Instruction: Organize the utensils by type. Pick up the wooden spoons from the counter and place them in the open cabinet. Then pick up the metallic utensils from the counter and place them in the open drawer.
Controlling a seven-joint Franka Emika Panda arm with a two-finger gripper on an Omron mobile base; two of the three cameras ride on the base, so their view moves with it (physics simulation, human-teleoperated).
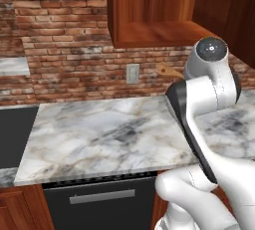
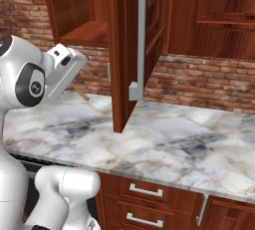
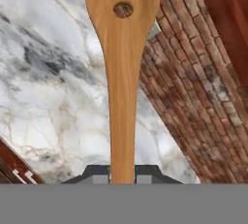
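Spoon [image 3: 122,72], pale tan wood with a small round hole near its wide end, runs up the middle of the hand view from bottom centre to the top edge. The hand [image 3: 122,174] is clamped on its narrow end, one dark fingertip [image 3: 99,173] on each side, pressed against the wood. Behind the spoon the marble table [image 3: 43,82] fills the left of that frame and the brick wall [image 3: 193,87] runs across the right.

In the left base view a bit of the spoon [image 1: 168,70] juts out left of the arm's upper joint, at right of centre, held above the table [image 1: 99,134] and in front of the brick wall, below the open cabinet [image 1: 149,30] at the top. In the right base view the tip of the spoon [image 2: 79,93] shows at left centre, below the arm's grey wrist, over the table [image 2: 164,139]. The cabinet's door [image 2: 134,50] with a silver bar handle [image 2: 137,35] stands open in the upper middle.
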